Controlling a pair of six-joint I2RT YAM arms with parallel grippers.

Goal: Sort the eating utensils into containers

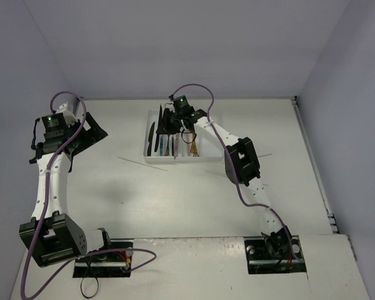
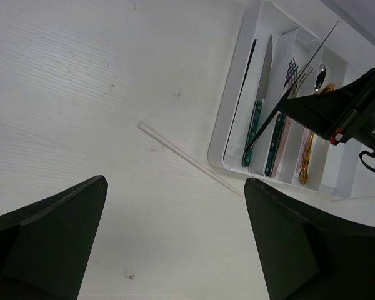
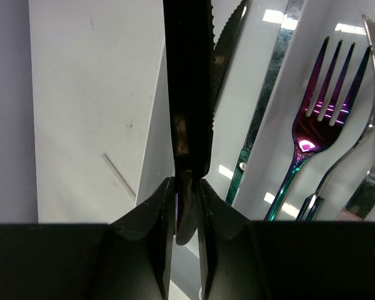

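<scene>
Right tool (image 3: pixel 186 190) clamped on black knife (image 3: pixel 187 81) over tray (image 1: pixel 175 160).
Blade runs toward 12 o'clock from it; left tool (image 2: pixel 175 219) gapes apart at the tray's 9 o'clock.

right arm (image 1: pixel 240 159), black knife (image 3: pixel 187 94) above tray (image 2: pixel 344 165)

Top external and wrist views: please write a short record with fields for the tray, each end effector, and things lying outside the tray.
tray: white cutlery tray, holding teal-handled knives, gold spoon, iridescent fork
left end effector: open, empty, over the table
right end effector: shut on black knife
black knife: tilted above the tray
outside tray: pale chopstick lying on table
</scene>
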